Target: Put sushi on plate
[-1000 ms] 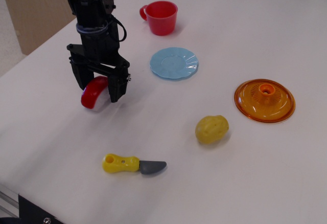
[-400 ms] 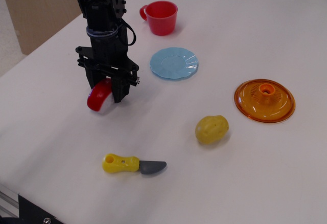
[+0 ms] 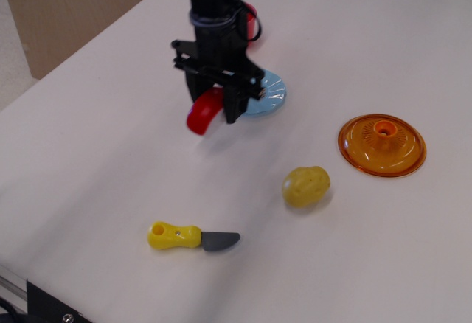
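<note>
Since a second ago I have carried the small glossy red-topped toy sushi (image 3: 204, 111) up off the white tabletop (image 3: 110, 190) and across to the right, so my black gripper (image 3: 220, 105) now hangs at the near-left edge of the flat light blue round plate with the scalloped rim (image 3: 271, 94). My jaws are closed on the sushi, which sticks out to the left of them, tilted, with its red top showing and the white base mostly hidden. It looks to be in the air, not touching the table, and it is not over the plate yet; most of the plate is hidden behind my arm, only its right part showing.

I judge the main risk to be an early release: the piece sits left of my fingers, so letting go from here would drop it on the table just beside the rim, or on the rim so that it rolls off. The grip also looks off-centre on a rounded, slick body, so a quick move could let it swivel or slip out. Coming down too low could catch the rim and push the light plate away. Behind me the red plastic cup (image 3: 251, 21) is partly hidden, close to my arm, and a wide swing could knock it. The yellow lemon-like toy (image 3: 305, 186), the yellow-handled toy knife (image 3: 192, 237) and the orange transparent disc with a centre knob (image 3: 382, 144) lie well apart from my path.
</note>
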You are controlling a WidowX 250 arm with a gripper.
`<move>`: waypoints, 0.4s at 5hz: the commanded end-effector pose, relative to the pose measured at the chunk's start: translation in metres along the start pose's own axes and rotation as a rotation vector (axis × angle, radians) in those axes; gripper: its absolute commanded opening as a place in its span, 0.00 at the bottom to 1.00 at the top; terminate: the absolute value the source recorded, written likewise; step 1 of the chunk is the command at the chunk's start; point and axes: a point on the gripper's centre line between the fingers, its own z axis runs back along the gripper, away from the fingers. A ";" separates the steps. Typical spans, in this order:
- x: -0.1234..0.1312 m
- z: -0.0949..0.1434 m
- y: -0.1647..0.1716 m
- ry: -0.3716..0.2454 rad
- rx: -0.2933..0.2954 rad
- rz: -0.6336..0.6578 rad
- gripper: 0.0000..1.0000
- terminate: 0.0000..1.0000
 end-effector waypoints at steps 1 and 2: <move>0.051 0.020 -0.006 -0.076 0.014 0.008 0.00 0.00; 0.061 0.011 0.000 -0.054 0.008 0.037 0.00 0.00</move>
